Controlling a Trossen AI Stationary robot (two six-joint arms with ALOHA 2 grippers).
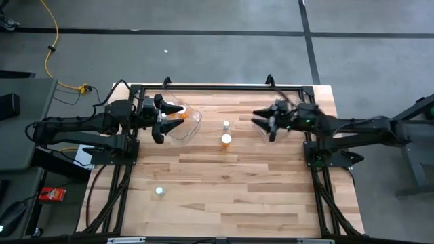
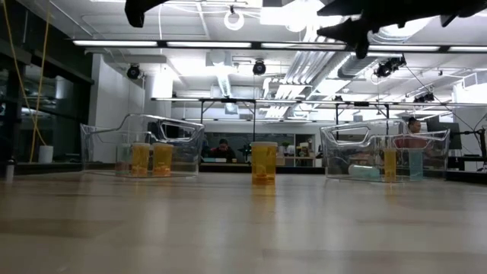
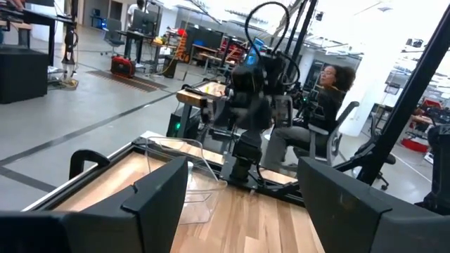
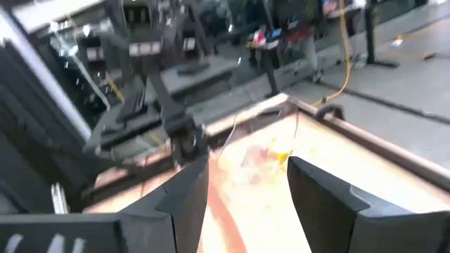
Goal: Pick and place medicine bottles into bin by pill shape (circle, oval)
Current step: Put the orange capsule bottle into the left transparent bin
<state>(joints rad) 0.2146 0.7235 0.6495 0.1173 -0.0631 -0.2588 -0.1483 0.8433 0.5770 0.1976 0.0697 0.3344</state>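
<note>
- Bottles are scattered over the wooden table: an orange bottle with a white cap stands near the middle toward the far edge, a small pale bottle stands just behind it, and another pale bottle sits alone, well apart, toward the near left corner.
- From table height, the orange bottle stands upright between two clear bins.
- Left clear bin sits on the far left part of the table; two orange bottles show inside it, side by side, and from above an orange patch shows near its middle.
- Right clear bin holds one orange bottle upright, a pale bluish one beside it and a pale one lying on its side; from above this bin is mostly hidden under the right arm.
- Left end effector hangs above the left edge of the left bin, fingers apart, holding nothing.
- Right end effector hangs above the far right part of the table, pointing toward the middle, fingers apart and empty.
- Both stay high off the table; at table level only their dark undersides show along the top.
- Person sits at a desk in the room beyond the table.
</note>
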